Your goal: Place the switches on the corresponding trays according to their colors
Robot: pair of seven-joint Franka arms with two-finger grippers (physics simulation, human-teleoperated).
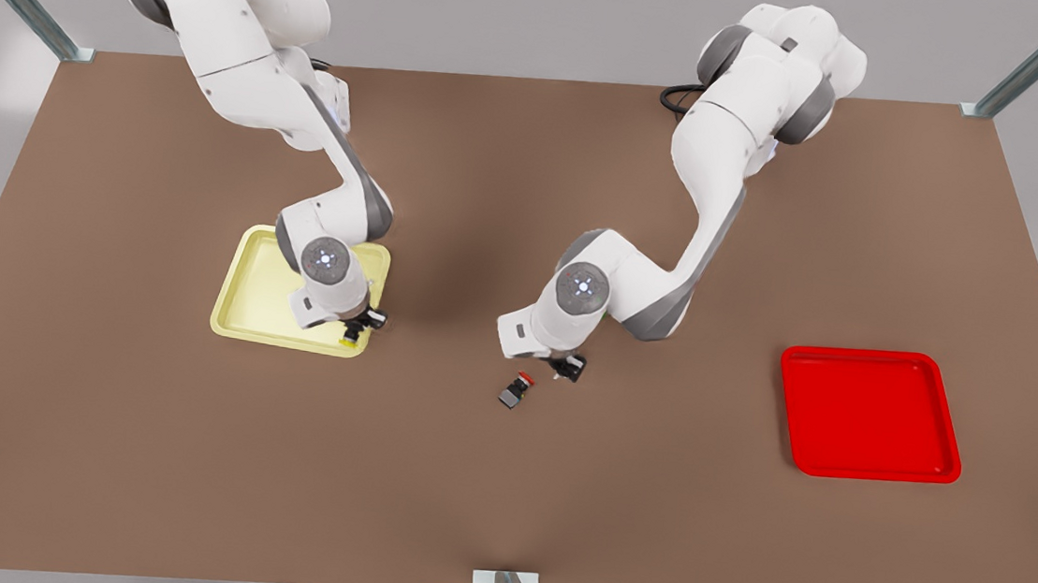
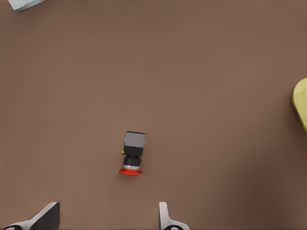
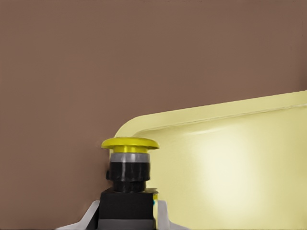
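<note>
A wide brown tabletop [image 1: 503, 478] carries everything. The pale yellow, roughly square plastic tray [image 1: 250, 310] with rounded corners and a raised rim is the landmark, lying toward the front view's left. Well apart from it, toward the front view's right, lies the bright red tray [image 1: 870, 414] of the same shape.

The right gripper [image 1: 354, 332] hangs over the yellow tray's near corner on the side facing the red tray, its fingers [image 3: 162, 215] clamped on the dark blocky body of the yellow-capped push-button switch [image 3: 128, 165], whose cap points out over the tray's corner rim.

The left gripper [image 1: 566, 367] hovers between the two trays, nearer the yellow one, with its fingers [image 2: 165, 218] spread apart and gripping nothing. Just beside it the red-capped switch [image 2: 133, 154] lies on its side on the bare tabletop, clear of both trays.
</note>
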